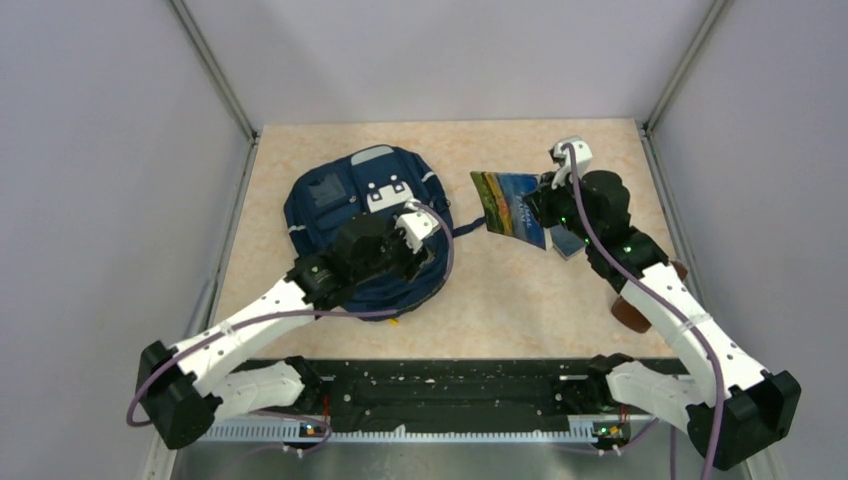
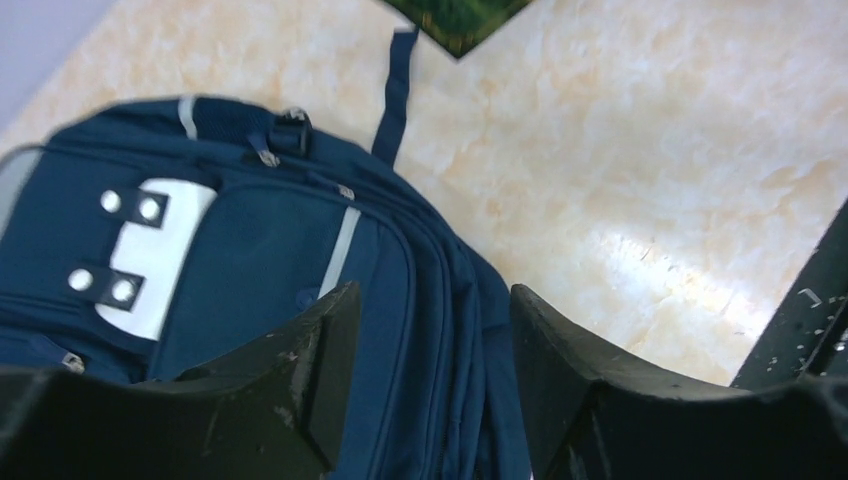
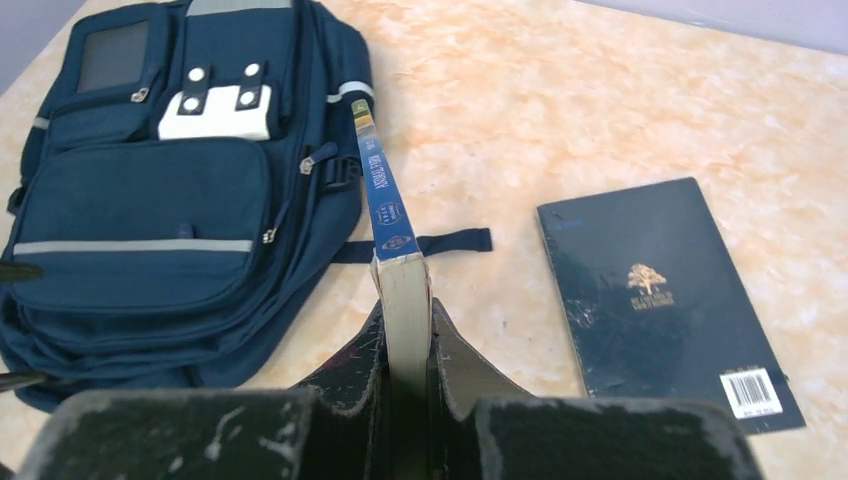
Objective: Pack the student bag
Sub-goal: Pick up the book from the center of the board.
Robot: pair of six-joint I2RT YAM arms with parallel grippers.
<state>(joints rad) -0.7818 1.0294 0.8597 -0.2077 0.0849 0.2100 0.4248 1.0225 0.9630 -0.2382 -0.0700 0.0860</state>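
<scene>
The student bag point(image 1: 335, 200), navy with white patches, lies flat and zipped at the table's left-centre. My left gripper point(image 1: 415, 240) hovers over its near right edge. In the left wrist view the left gripper point(image 2: 432, 345) is open, its fingers astride the folded zipper edge of the bag point(image 2: 250, 260) with a gap on both sides. My right gripper point(image 3: 405, 330) is shut on a paperback book point(image 3: 385, 200), held edge-on with its blue spine up. In the top view that book point(image 1: 508, 203) hangs above the table, right of the bag, at the right gripper point(image 1: 545, 208).
A dark blue book point(image 3: 660, 300) with a gold tree emblem lies flat on the table right of the held book. A loose bag strap point(image 3: 440, 243) trails toward it. A brown object point(image 1: 632, 312) sits partly behind the right arm. Grey walls surround the table.
</scene>
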